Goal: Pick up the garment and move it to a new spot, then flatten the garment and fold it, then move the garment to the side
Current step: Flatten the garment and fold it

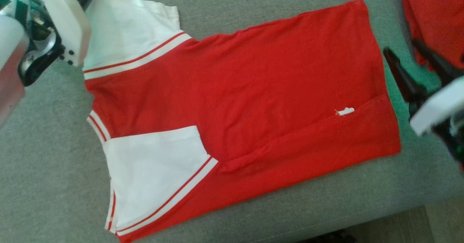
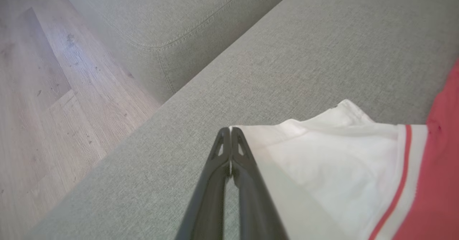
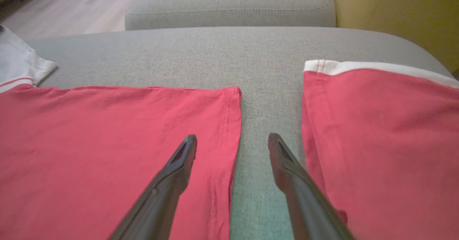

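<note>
Legible text, brand names, numbers, signs: none found.

Item noted: one small white tag [image 1: 344, 111], sitting on the red body of the red-and-white short-sleeved fabric garment [image 1: 253, 90], at the edge of a folded-over strip near the hem end. Any print on the tag is too small and blurred to read. The white sleeves and the red-and-white striped trim carry no lettering that can be made out.

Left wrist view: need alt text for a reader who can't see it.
The left gripper is shut on the corner of a shirt's white sleeve, which lies on a grey sofa. The shirt's red body shows at the right edge, wooden floor at the left.
</note>
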You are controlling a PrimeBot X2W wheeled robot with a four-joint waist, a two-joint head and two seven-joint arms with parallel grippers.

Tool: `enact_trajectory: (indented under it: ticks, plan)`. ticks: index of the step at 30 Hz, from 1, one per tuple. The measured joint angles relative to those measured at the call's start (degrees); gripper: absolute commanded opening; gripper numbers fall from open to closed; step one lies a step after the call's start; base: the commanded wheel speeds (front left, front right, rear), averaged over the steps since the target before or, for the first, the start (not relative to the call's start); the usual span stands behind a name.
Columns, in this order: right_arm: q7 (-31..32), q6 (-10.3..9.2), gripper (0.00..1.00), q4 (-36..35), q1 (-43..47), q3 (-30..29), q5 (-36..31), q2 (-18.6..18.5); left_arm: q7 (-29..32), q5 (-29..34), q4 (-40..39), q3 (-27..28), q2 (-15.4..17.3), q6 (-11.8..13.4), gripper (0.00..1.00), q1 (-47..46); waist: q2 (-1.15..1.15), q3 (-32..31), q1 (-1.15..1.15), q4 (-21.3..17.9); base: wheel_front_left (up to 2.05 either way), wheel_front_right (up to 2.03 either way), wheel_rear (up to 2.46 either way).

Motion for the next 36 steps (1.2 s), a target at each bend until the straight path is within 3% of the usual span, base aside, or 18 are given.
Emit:
enact_trajectory:
  ticks: [8, 24, 27, 29, 31, 36]
  plan:
    - [12.45, 0.0, 1.0, 15.67, -18.57, 10.39, -0.01, -0.04, -2.52, -0.49, -2.94, -4.13, -0.74, 0.0, 0.0, -1.9, 0.0, -1.15, 0.0, 2.95, 0.0, 0.0, 0.0]
    - [10.54, 0.0, 0.99, 28.86, -28.82, 17.03, 6.49, 2.81, -2.53, -0.58, -5.44, -5.35, -0.81, 0.0, 0.0, -2.16, 0.0, -0.57, 0.0, 5.04, 0.0, 0.0, 0.0]
    - [9.81, 0.0, 0.71, 30.15, -29.88, 18.01, 7.15, 2.76, -2.54, -0.58, -5.43, -5.39, -0.82, 0.0, 0.0, -2.65, 0.0, -0.34, 0.01, 5.31, 0.0, 0.0, 0.0]
    - [9.31, 0.0, 0.57, 30.84, -30.26, 18.78, 7.32, 2.56, -2.53, -0.58, -5.44, -5.39, -0.85, 0.0, 0.0, -2.8, 0.0, -0.19, 0.0, 5.43, 0.0, 0.0, 0.0]
    - [9.1, 0.0, 0.49, 31.62, -30.59, 19.24, 7.76, 2.3, -2.54, -0.58, -5.43, -5.39, -0.9, 0.0, 0.0, -2.8, 0.0, 0.01, 0.0, 5.57, 0.0, 0.0, 0.0]
    - [8.69, 0.0, 0.45, 33.14, -31.72, 20.46, 8.13, 1.79, -2.59, -0.58, -5.42, -5.39, -1.16, 0.0, 0.0, -2.81, 0.0, 0.39, 0.0, 5.97, 0.0, 0.0, 0.0]
